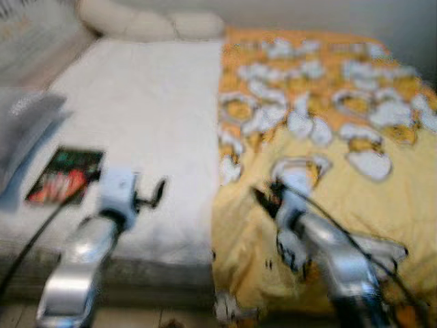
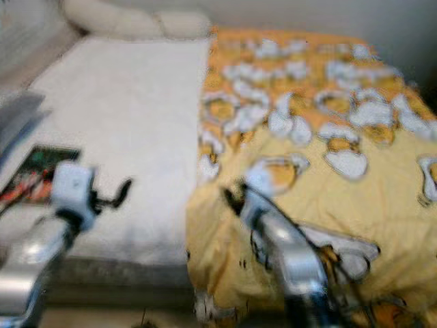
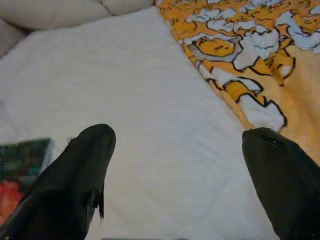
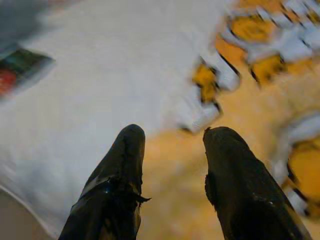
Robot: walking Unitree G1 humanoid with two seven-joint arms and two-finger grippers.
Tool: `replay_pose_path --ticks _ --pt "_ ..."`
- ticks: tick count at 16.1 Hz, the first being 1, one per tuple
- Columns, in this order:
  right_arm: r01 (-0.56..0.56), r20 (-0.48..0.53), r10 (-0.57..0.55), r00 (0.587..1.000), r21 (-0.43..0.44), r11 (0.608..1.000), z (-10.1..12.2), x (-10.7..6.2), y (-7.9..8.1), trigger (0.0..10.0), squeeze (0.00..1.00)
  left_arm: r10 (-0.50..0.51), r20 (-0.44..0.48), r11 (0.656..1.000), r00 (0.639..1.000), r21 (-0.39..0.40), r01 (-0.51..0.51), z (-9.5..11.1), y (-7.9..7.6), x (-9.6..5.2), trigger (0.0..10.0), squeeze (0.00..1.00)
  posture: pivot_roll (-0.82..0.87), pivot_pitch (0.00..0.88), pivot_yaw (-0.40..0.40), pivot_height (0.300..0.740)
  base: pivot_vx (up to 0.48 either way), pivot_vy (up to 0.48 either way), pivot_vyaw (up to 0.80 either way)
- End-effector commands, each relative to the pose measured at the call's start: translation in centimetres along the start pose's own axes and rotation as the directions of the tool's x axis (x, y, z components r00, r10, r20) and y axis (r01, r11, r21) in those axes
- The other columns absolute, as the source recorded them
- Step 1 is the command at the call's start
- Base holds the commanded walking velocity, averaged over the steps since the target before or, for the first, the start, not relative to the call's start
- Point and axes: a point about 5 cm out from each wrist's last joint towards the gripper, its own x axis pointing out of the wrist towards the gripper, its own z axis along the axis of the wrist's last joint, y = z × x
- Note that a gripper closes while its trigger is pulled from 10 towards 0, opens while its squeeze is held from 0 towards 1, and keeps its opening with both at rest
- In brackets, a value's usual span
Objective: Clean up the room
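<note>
A yellow-orange blanket (image 1: pixel 341 198) printed with white and yellow cartoon figures covers the right half of the bed, and its edge lies along the middle. The left half shows a bare white sheet (image 1: pixel 136 102). A dark packet or book (image 1: pixel 66 176) with red and green print lies near the sheet's front left. My left gripper (image 3: pixel 177 135) hovers open above the white sheet, to the right of the packet. My right gripper (image 4: pixel 172 132) is open over the blanket's near edge, with nothing between its fingers. The head views are blurred.
Pale pillows (image 1: pixel 150 24) lie at the head of the bed. A grey cushion or cloth (image 1: pixel 24 130) rests at the left edge, just beyond the packet. The bed's front edge (image 1: pixel 136 273) runs below both arms, with a strip of floor beneath.
</note>
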Motion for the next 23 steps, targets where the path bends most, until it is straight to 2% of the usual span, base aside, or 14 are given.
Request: replay_pose_path --ticks 1,2,4,8,10,12,14,15,16,17,19,20,22,23 --pt "0.03 -0.033 -0.03 0.999 0.007 1.0 -0.5 -0.1 -1.2 10.0 0.0 -0.049 0.02 0.999 0.999 0.014 0.049 0.8 -0.7 -0.1 10.0 0.0 0.1 0.0 -0.002 0.74 0.0 0.0 0.0" --pt "0.007 -0.049 -0.007 0.999 -0.001 1.0 -0.4 0.6 -1.1 10.0 0.0 -0.07 0.005 0.997 0.998 0.041 0.07 0.9 -0.6 -0.3 10.0 0.0 0.1 0.0 0.005 0.74 0.0 0.0 0.0" --pt "0.014 -0.169 -0.023 0.985 -0.057 0.998 -1.3 3.0 -1.9 10.0 0.0 -0.122 -0.03 0.989 0.992 0.08 0.124 1.0 -0.3 -1.0 10.0 0.0 0.12 0.0 0.014 0.74 0.0 0.0 0.0" --pt "0.037 -0.193 -0.049 0.98 -0.064 0.997 0.1 5.8 -2.5 10.0 0.0 -0.203 -0.092 0.969 0.975 0.126 0.214 1.7 0.5 -2.5 10.0 0.0 0.19 0.0 0.013 0.74 0.0 0.0 0.0" --pt "0.077 -0.173 -0.092 0.981 -0.092 0.993 1.6 6.7 -2.9 10.0 0.0 -0.212 -0.119 0.958 0.97 0.168 0.23 2.4 1.4 -3.1 10.0 0.0 0.24 0.053 -0.003 0.74 0.0 0.0 0.0" --pt "0.131 -0.167 -0.144 0.975 -0.086 0.988 2.1 7.0 -3.2 10.0 0.0 -0.203 -0.137 0.957 0.97 0.183 0.226 3.1 2.2 -4.3 10.0 0.0 0.28 0.107 -0.012 0.74 0.0 0.0 0.0" --pt "0.166 -0.228 -0.18 0.957 -0.079 0.983 0.8 6.8 -3.4 10.0 0.0 -0.194 -0.175 0.956 0.965 0.188 0.226 3.2 2.6 -5.7 10.0 0.0 0.31 0.146 -0.009 0.74 0.0 0.0 0.0" --pt "0.165 -0.3 -0.188 0.935 -0.102 0.981 -1.0 6.2 -3.6 10.0 0.0 -0.198 -0.201 0.954 0.959 0.187 0.236 3.1 2.6 -6.5 10.0 0.0 0.31 0.163 -0.004 0.74 0.0 0.0 0.0" --pt "0.166 -0.323 -0.194 0.926 -0.111 0.98 -1.7 5.9 -3.7 10.0 0.0 -0.2 -0.208 0.953 0.957 0.185 0.239 3.0 2.5 -6.7 10.0 0.0 0.31 0.169 -0.002 0.74 0.0 0.0 0.0" --pt "0.185 -0.383 -0.221 0.897 -0.129 0.974 -3.8 4.8 -4.5 10.0 0.0 -0.212 -0.226 0.952 0.951 0.171 0.253 2.8 2.2 -7.1 10.0 0.0 0.31 0.175 0.001 0.74 0.0 0.0 0.0" --pt "0.181 -0.425 -0.218 0.879 -0.127 0.975 -5.4 3.8 -5.0 10.0 0.0 -0.224 -0.238 0.949 0.945 0.167 0.267 2.8 1.9 -7.2 10.0 0.0 0.3 0.172 0.007 0.74 0.0 0.0 0.0" --pt "0.16 -0.473 -0.189 0.86 -0.101 0.982 -7.1 2.6 -5.5 10.0 0.0 -0.233 -0.241 0.947 0.942 0.165 0.276 2.8 1.8 -7.0 10.0 0.0 0.29 0.166 0.015 0.74 0.0 0.0 0.0" --pt "0.142 -0.497 -0.162 0.852 -0.079 0.987 -7.9 1.9 -5.8 10.0 0.0 -0.235 -0.241 0.946 0.942 0.165 0.279 2.9 1.9 -6.8 10.0 0.0 0.28 0.161 0.023 0.74 0.0 0.0 0.0" --pt "0.094 -0.52 -0.103 0.848 -0.044 0.995 -8.8 1.1 -6.1 10.0 0.0 -0.237 -0.242 0.945 0.941 0.169 0.282 2.9 2.0 -6.6 10.0 0.0 0.27 0.16 0.029 0.74 0.0 0.0 0.0"
